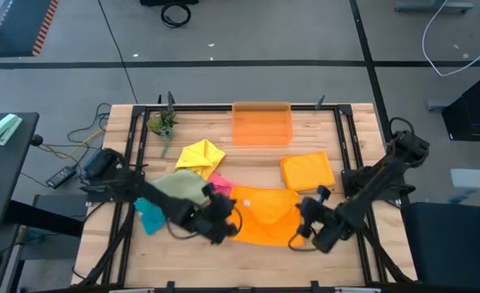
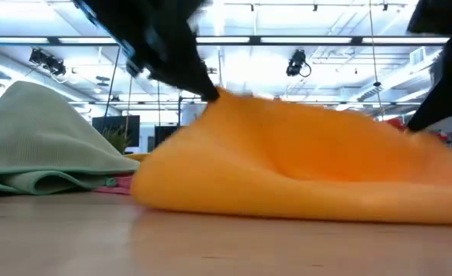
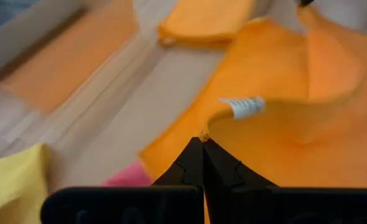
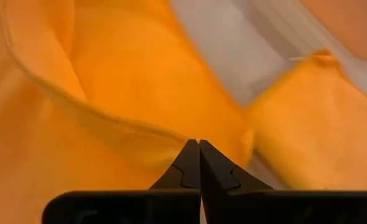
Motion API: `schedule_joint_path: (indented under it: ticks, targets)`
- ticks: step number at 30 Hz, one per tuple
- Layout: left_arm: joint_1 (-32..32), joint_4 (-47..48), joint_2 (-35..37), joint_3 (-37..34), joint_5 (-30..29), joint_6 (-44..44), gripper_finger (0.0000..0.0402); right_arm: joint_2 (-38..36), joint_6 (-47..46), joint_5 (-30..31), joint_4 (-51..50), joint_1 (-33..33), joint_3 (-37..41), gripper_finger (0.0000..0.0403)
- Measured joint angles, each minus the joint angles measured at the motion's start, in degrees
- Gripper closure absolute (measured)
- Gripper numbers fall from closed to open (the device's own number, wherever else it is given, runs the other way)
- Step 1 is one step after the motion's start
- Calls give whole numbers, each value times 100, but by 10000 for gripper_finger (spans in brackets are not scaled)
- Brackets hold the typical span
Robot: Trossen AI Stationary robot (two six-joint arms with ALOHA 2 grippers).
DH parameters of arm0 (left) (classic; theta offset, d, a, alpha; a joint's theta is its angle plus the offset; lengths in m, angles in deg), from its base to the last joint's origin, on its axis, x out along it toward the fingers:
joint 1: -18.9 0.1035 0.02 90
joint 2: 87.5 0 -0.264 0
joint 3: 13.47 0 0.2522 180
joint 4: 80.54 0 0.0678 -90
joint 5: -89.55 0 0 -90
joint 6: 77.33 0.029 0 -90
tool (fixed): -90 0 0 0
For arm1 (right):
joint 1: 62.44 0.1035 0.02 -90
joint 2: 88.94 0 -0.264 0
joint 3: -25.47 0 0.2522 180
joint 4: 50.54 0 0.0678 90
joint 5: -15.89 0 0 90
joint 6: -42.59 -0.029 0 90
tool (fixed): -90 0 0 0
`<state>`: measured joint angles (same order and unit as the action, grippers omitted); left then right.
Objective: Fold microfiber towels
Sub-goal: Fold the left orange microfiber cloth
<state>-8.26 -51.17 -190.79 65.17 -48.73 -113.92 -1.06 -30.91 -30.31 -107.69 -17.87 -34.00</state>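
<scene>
While both arms pinch the orange towel point(image 1: 264, 213), the bin point(image 1: 262, 124) — translucent orange — holds nothing.

The high view looks straight down over the whole table point(image 1: 248, 252). The low view sits at tabletop level, close against the orange towel point(image 2: 302, 161). Both wrist views look forward, very near that same towel.

A spread towel point(image 1: 264, 216) lay near the table's point(image 1: 305, 264) front edge, midway between its sides. A folded towel point(image 1: 307, 171) sat behind it, toward the right edge. A bin point(image 1: 262, 124) stood at the back edge. A heap of towels point(image 1: 187, 175) lay left of the spread one, with a small plant point(image 1: 163, 124) near the back left corner.
</scene>
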Motion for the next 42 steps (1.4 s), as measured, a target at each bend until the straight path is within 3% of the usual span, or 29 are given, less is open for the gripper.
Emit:
schedule_joint_path:
  ticks: [4,22,33,42]
  targets:
    - [391,99,-30,0,540,85,399,-20,-1,-1,23,-277,230,402]
    - [684,677,-37,0,1261,-523,392,-20,1,-362,-29,-780,423,402]
    - [838,702,-37,0,1269,-596,311,-20,-294,-433,-244,-781,423,393]
    - [832,693,-17,0,1258,-589,251,-20,-393,-247,-273,-927,423,306]
